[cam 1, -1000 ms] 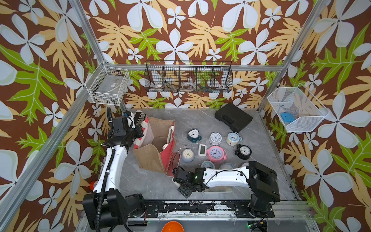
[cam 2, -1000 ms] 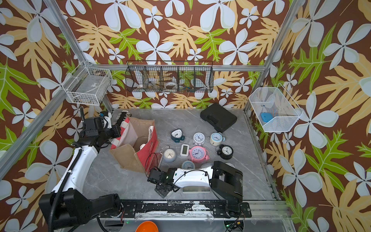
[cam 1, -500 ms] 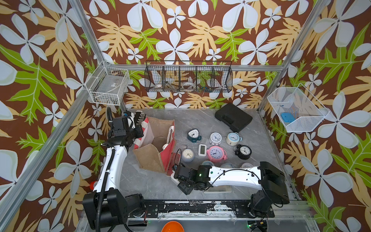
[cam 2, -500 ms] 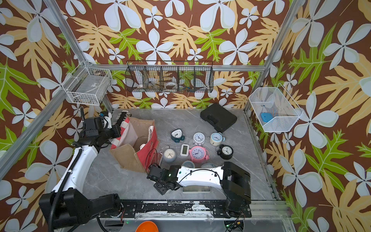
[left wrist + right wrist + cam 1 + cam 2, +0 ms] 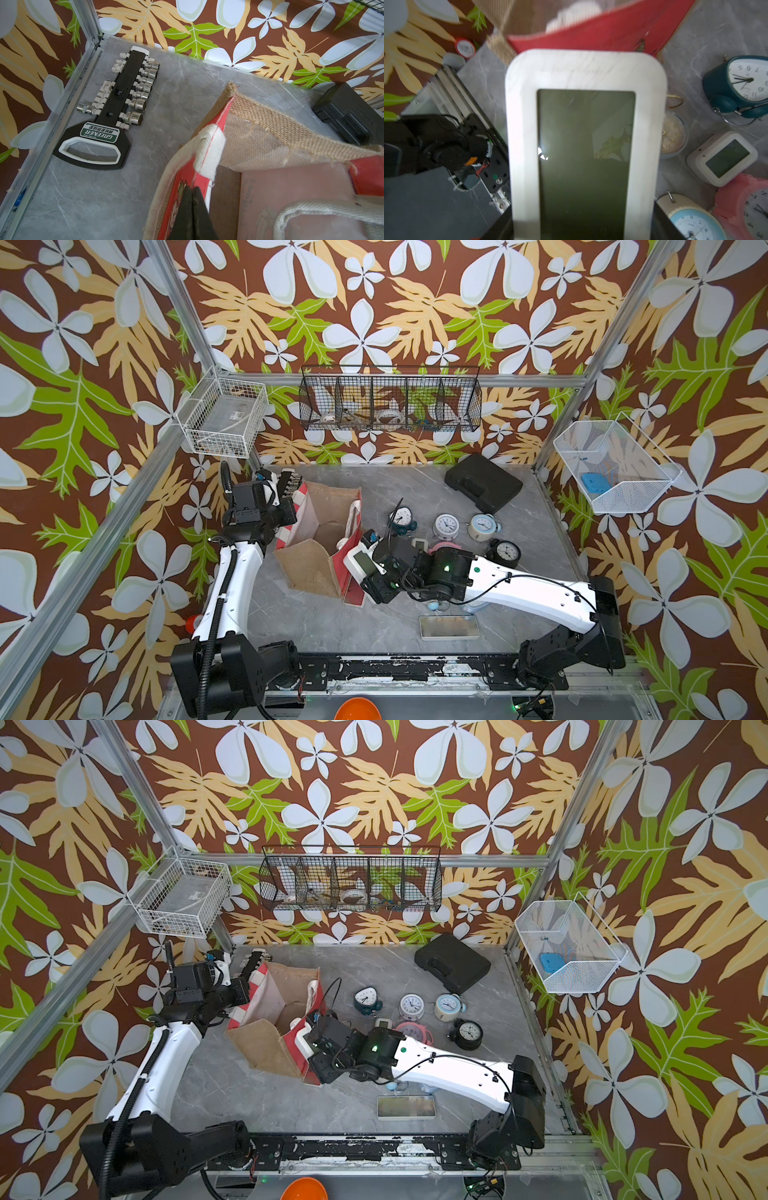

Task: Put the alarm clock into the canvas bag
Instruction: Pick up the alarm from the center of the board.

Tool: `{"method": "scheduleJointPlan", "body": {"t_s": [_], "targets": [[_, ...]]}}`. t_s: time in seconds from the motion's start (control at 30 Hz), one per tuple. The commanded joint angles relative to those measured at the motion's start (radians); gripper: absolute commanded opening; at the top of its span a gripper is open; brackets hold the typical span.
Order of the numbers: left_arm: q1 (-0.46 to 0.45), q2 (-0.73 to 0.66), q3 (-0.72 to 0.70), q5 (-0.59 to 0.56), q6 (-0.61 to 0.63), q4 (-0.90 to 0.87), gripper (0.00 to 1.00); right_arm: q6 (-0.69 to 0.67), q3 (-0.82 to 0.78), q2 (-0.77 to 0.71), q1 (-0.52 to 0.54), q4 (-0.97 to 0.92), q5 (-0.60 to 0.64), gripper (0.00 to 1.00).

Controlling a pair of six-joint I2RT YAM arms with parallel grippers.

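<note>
Left fingers (image 5: pixel 184 212) pinched shut on canvas bag (image 5: pixel 309 568) rim, so the mouth gapes for me. Right fingers (image 5: pixel 661 218) grip white alarm clock (image 5: pixel 583 68), screen up, just beside the bag's red wall, not yet inside.

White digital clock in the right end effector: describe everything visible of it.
The clock is a flat rounded rectangle with a white, marbled, plastic-looking frame around a dark, blank greenish-grey screen. The right end effector grips its two long sides, holding it off the table, screen upward, beside the bag's red panel, not inside. Contact with the bag is unclear.
</note>
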Motion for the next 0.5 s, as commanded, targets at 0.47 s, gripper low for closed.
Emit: {"method": "scheduleJointPlan", "body": {"t_s": [0.47], "targets": [[0.002, -0.025, -0.011, 0.083, -0.046, 0.031, 0.00, 0.346, 0.368, 0.221, -0.091, 0.379, -0.002, 0.40]]}}
